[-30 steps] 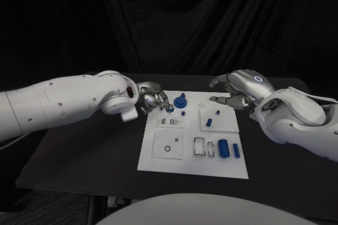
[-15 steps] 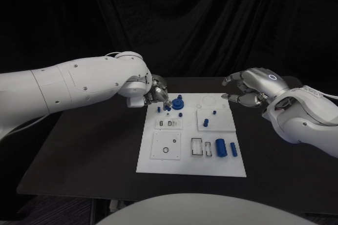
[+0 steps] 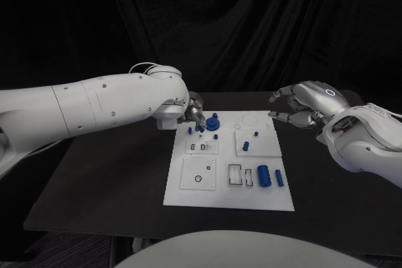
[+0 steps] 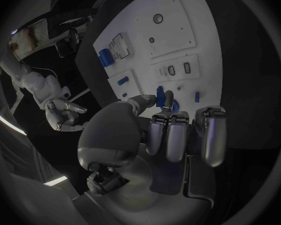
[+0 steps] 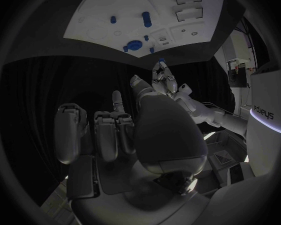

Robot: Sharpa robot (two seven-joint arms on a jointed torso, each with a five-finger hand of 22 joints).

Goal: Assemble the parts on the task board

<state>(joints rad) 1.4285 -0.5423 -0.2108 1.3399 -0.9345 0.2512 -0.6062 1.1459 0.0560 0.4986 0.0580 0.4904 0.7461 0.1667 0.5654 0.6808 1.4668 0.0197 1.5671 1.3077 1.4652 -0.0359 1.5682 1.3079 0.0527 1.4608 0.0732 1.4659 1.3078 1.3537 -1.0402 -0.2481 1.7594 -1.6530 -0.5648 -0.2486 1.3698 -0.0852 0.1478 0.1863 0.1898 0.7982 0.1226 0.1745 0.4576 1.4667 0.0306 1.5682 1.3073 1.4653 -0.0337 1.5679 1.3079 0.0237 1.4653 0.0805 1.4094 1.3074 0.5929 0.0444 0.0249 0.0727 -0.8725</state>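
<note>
The white task board [image 3: 194, 191] lies mid-table. At its far left corner stands a blue gear-like part [image 3: 214, 124] with small blue pegs [image 3: 202, 129] beside it. More pegs [image 3: 247, 145] stand mid-board, and two blue cylinders [image 3: 265, 176] lie near its right edge. My left hand [image 3: 194, 114] hovers over that far left corner with its fingers curled in. Its fingertips [image 4: 168, 99] are close above the pegs, and they hold a blue peg. My right hand [image 3: 301, 108] hangs just off the board's far right corner, fingers apart and half curled, holding nothing.
Several empty slots and outlined recesses [image 3: 199, 178] mark the board's near half. Bare black table [image 3: 109, 181] stretches to the left and right of the board. My bulky left forearm [image 3: 100, 108] crosses above the table's left side.
My left hand has stayed at the far left corner, and its elbow has swung up. My right hand has drawn away rightward, off the board's far right corner.
</note>
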